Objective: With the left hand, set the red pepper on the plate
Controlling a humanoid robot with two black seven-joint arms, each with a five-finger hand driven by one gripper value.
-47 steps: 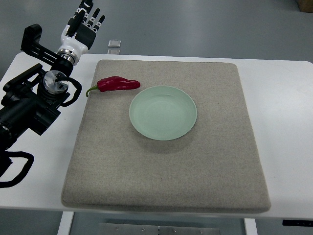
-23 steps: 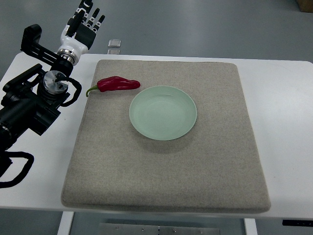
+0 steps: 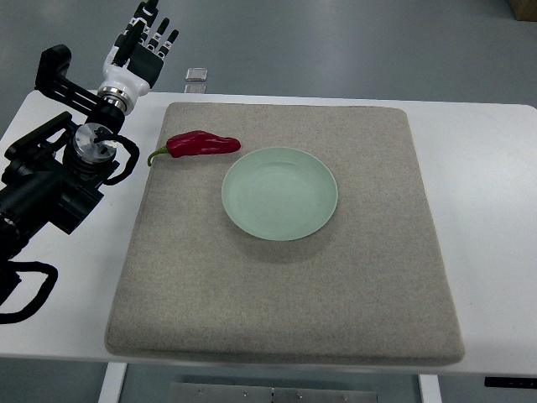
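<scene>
Task not started yet: red pepper lies on the grey mat just up-left of the empty plate, while left robot hand hangs w/ fingers spread, holding nothing, beyond the counter corner; grasp + placement both left.

Looks like a robotics lab or test room. Smooth grey poured floor all around, bare white rounded-corner workbench on a metal frame, square beige felt mat laid out as a work surface. Black jointed robot arm with exposed cables mounted at the bench's left edge. Corner of a brown cardboard box at top right.
</scene>
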